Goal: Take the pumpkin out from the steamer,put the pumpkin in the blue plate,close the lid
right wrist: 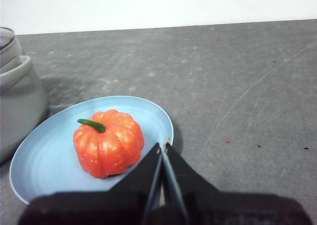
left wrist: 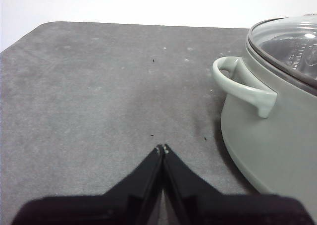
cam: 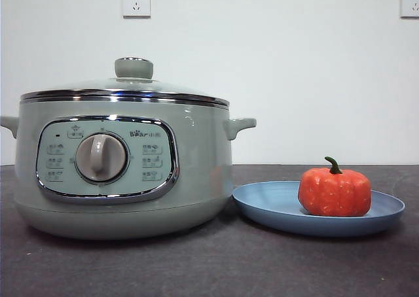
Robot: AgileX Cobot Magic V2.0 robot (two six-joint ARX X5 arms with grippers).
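You have the steamer [cam: 124,173] lidded on the dark grey surface [cam: 196,264] before a white wall, its lid [cam: 124,91] glass and fragile, best held by its knob [cam: 133,67], the blue plate [cam: 275,209] touching it carrying the light, likely slippery pumpkin [cam: 334,191], and both left gripper [left wrist: 162,148] and right gripper [right wrist: 163,146] fingers together, empty.

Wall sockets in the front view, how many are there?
2. One wall socket is above the steamer's lid; the other is cut off at the top right edge. More may lie outside the frame.
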